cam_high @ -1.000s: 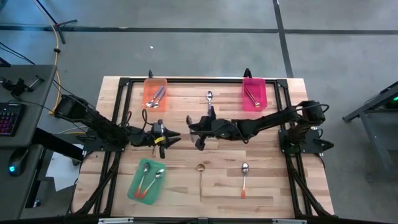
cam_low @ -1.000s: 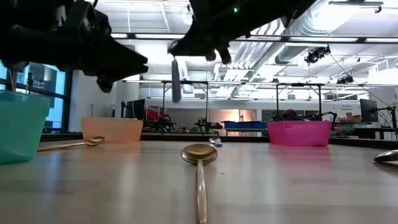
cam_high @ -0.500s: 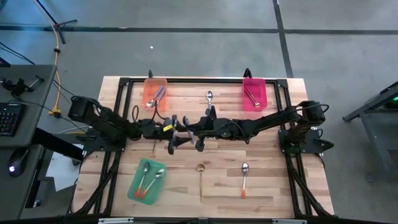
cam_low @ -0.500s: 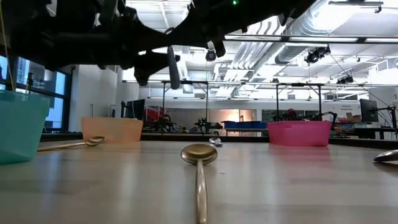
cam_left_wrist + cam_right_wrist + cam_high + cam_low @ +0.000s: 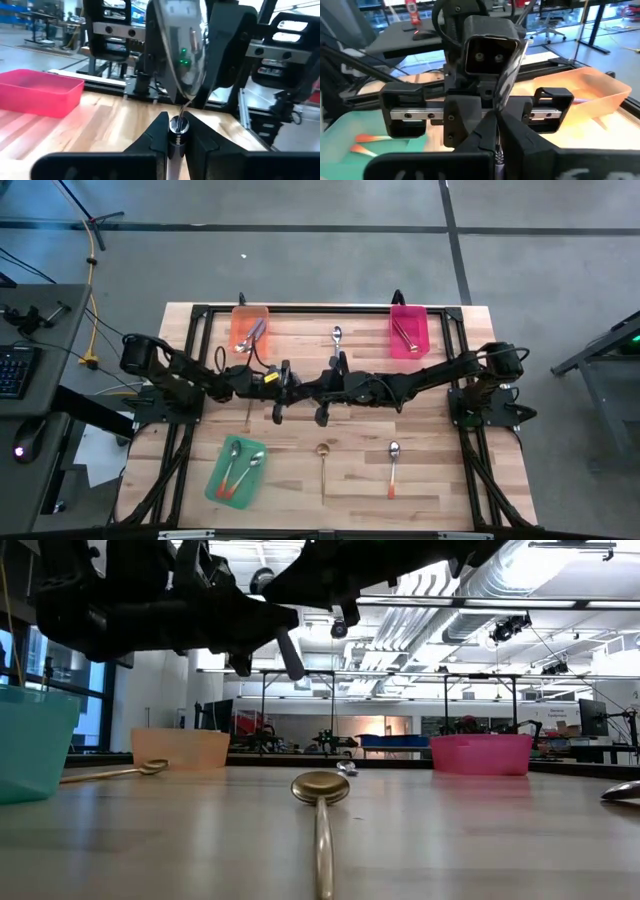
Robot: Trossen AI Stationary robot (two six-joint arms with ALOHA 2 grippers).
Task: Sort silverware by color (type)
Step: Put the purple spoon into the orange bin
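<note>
both grippers pinch one spoon [image 5: 181, 60] (mid-air).

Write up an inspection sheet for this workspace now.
Surface: wooden table, bare wood showing.
Job's things: orange tray, pink tray and green tray each hold spoons. Lying loose are a gold spoon, an orange-handled spoon and a far-edge spoon.
Clutter: nothing seen.
Grippers: left gripper and right gripper meet above mid-table, both shut on the held spoon.
Cables: yellow cable off the table's left side.
Surroundings: keyboard on a side desk.
</note>
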